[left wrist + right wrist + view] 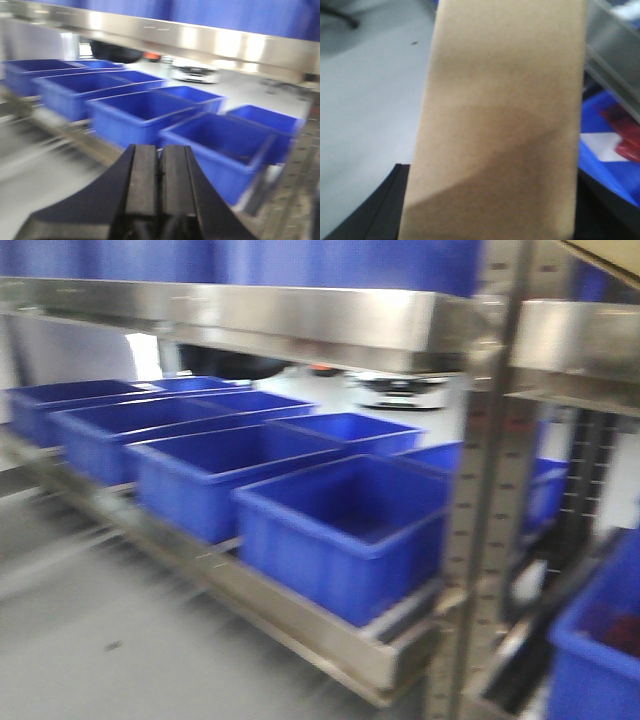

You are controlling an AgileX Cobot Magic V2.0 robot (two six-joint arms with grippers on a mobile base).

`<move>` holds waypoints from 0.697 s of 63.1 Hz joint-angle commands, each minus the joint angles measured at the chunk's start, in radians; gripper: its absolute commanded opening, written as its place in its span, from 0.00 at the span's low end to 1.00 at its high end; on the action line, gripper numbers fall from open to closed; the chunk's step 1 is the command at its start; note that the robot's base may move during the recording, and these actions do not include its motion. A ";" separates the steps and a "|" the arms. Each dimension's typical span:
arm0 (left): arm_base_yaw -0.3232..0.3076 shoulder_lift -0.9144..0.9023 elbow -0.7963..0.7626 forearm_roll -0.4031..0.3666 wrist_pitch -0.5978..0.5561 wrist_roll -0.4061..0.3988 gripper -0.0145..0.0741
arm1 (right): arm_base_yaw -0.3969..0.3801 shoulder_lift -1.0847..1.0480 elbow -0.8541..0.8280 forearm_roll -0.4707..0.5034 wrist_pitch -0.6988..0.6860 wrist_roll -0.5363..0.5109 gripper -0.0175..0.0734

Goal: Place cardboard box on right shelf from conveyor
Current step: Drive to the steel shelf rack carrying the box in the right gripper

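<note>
The tan cardboard box [505, 90] fills the middle of the right wrist view, standing up between the black fingers [375, 210] of my right gripper [490, 175], which is shut on its two sides. My left gripper [159, 150] is shut, its pads pressed together with nothing between them, pointing at a row of blue bins. In the front view the right shelf [575, 335] shows as a shiny steel rail at the upper right, past a perforated upright [480, 490]. Neither gripper shows in the front view, but an edge of the box does, at the upper right corner. The conveyor is out of view. All views are motion-blurred.
Several open blue bins [340, 530] stand in a row on the low steel shelf [300, 625] of the left rack, under its upper steel rail [300, 320]. Another blue bin [600, 640] is at the lower right. A blue bin [610, 165] holding something red lies beside the box. Grey floor [100, 630] at the left.
</note>
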 commanded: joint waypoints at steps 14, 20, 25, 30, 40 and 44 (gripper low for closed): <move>0.001 -0.011 -0.003 -0.009 -0.092 -0.007 0.03 | -0.003 -0.003 -0.027 -0.014 -0.069 -0.003 0.39; 0.001 -0.011 -0.003 -0.009 -0.092 -0.007 0.03 | -0.003 -0.003 -0.027 -0.014 -0.069 -0.003 0.39; 0.001 -0.011 -0.003 -0.009 -0.092 -0.007 0.03 | -0.003 -0.003 -0.027 -0.014 -0.069 -0.003 0.39; 0.001 -0.011 -0.003 -0.009 -0.092 -0.007 0.03 | -0.003 -0.003 -0.027 -0.014 -0.069 -0.003 0.39; 0.001 -0.011 -0.003 -0.009 -0.092 -0.007 0.03 | -0.003 -0.003 -0.027 -0.014 -0.069 -0.003 0.39; 0.001 -0.011 -0.003 -0.009 -0.092 -0.007 0.03 | -0.003 -0.003 -0.027 -0.014 -0.069 -0.003 0.39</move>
